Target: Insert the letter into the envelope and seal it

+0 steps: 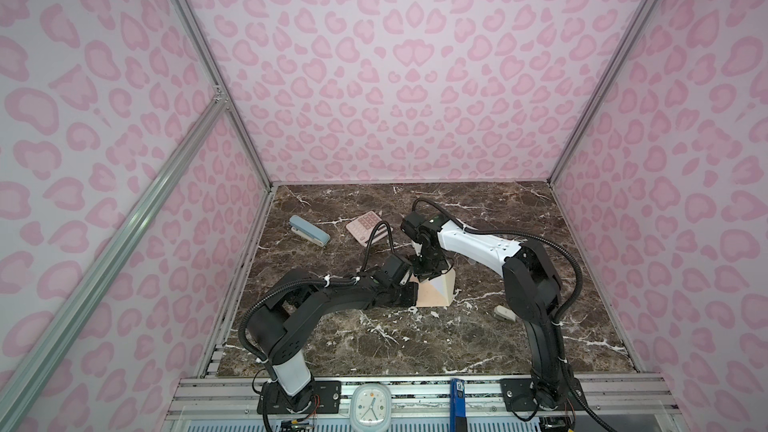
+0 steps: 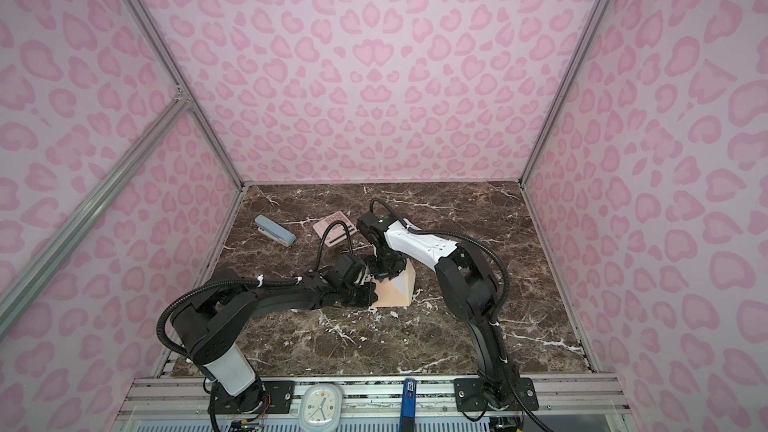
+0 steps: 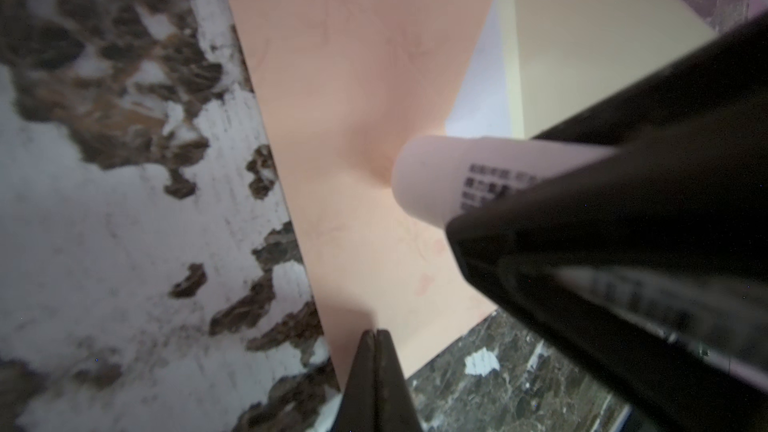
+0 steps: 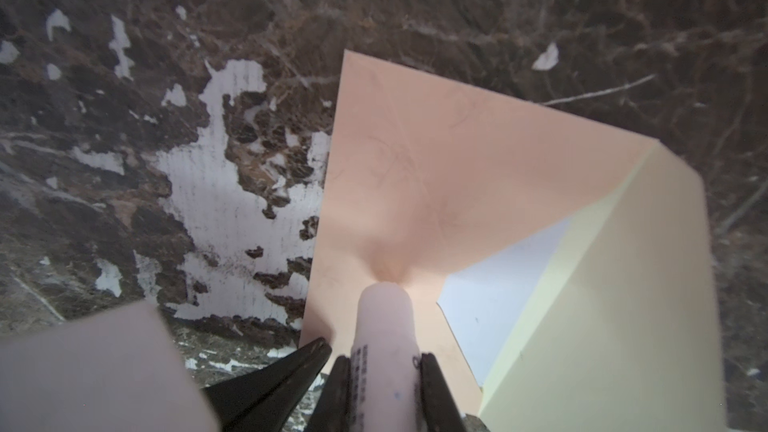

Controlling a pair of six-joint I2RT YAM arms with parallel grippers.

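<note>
- Envelope [image 1: 430, 299] lies mid-table [image 1: 415, 347], peach face up. Its cream flap [image 4: 615, 284] stands open & tilted.
- Letter [image 4: 498, 305]: a white sliver shows in the mouth under the flap. Looks already in; can't tell how deep it sits.
- Pale pink tube [image 4: 384, 317] w/ printed label has its tip pressed into the peach face just beside the mouth, paper dimpled round it. Prob. a glue stick, but that's my guess.
- R pincer [image 4: 384, 363] is narrow, clamped on the tube from both sides.
- L pincer [image 3: 376, 338] is fully closed, tips at the envelope's edge near a corner. Can't tell if it's pinning the paper down or nipping it.
- Step: sealing, I'd say. Insertion looks done & glue goes on before the flap closes.
- Next calls for lifting the tube clear w/o dragging the envelope, L pincer holding it flat. Then fold the flap over & press along the seam.
- Risk: tube sticks & lifts the paper.
- Further out: pink calculator [image 1: 365, 226] & blue stapler [image 1: 309, 230] toward the back, well apart, not involved.
</note>
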